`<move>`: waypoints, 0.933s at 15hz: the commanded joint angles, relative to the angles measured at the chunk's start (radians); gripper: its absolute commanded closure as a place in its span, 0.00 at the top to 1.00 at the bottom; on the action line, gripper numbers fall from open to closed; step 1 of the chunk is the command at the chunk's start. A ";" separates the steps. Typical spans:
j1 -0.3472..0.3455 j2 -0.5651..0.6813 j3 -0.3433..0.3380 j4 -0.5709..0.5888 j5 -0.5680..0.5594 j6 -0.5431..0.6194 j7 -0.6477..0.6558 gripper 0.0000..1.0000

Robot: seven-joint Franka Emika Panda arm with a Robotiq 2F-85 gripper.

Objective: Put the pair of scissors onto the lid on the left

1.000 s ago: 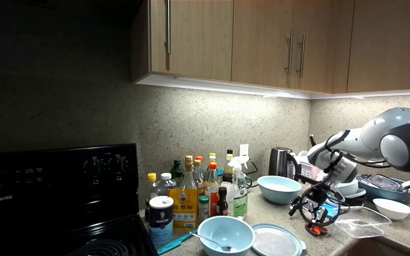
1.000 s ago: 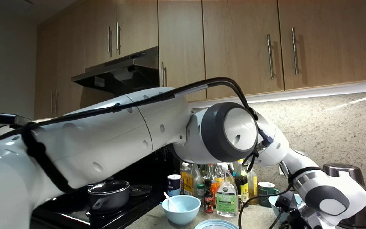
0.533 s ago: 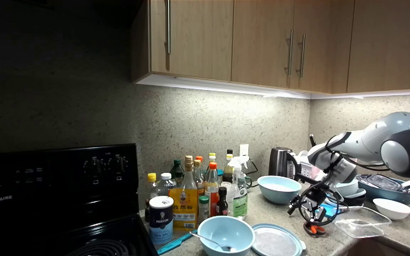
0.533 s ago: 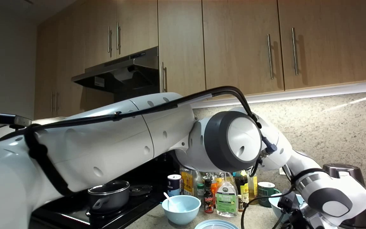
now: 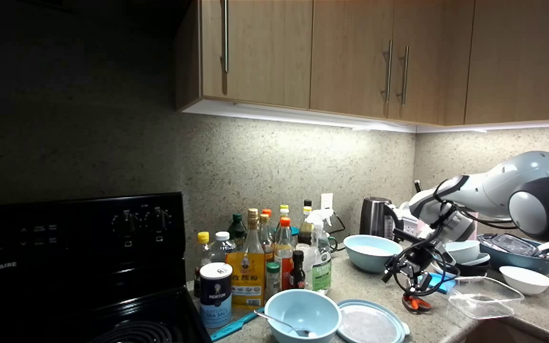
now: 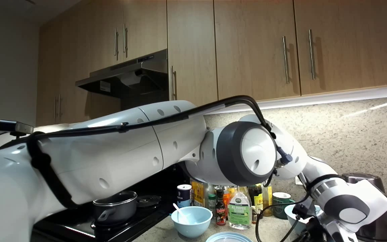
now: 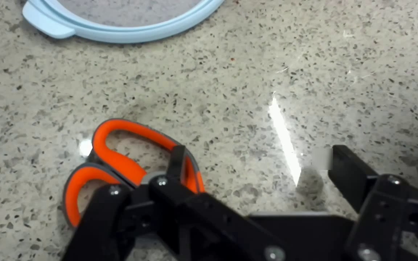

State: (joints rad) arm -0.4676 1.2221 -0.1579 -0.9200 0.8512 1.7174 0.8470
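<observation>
The pair of scissors lies on the counter with its orange handles showing; in the wrist view the handles are at lower left and the blades are hidden behind the gripper. My gripper is open with nothing between its fingers. Its left finger overlaps the larger handle loop, seemingly inside it. In an exterior view the gripper is low, just above the scissors. The round lid with a pale blue rim lies flat, left of the scissors; it shows at the top of the wrist view.
A pale teal bowl with a spoon stands left of the lid. Another teal bowl stands behind the gripper. A clear plastic container is right of the scissors, by the counter edge. Several bottles stand at the back left.
In an exterior view the gripper has moved slightly left, and the scissors have slid and turned a little the same way. The arm's elbow has come down. The lid has not moved.
</observation>
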 commanded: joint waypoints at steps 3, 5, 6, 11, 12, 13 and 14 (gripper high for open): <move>-0.015 0.063 0.040 0.079 -0.030 -0.029 0.099 1.00; -0.023 0.070 0.043 0.096 -0.033 -0.045 0.113 1.00; -0.023 0.075 0.043 0.102 -0.034 -0.048 0.122 1.00; -0.029 0.089 0.052 0.139 -0.052 -0.067 0.125 0.59; -0.034 0.090 0.057 0.146 -0.057 -0.075 0.122 0.53; -0.039 0.091 0.062 0.153 -0.061 -0.081 0.119 0.47; -0.045 0.092 0.068 0.159 -0.064 -0.087 0.116 0.40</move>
State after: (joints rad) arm -0.4853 1.2895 -0.1196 -0.8074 0.8169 1.6716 0.9336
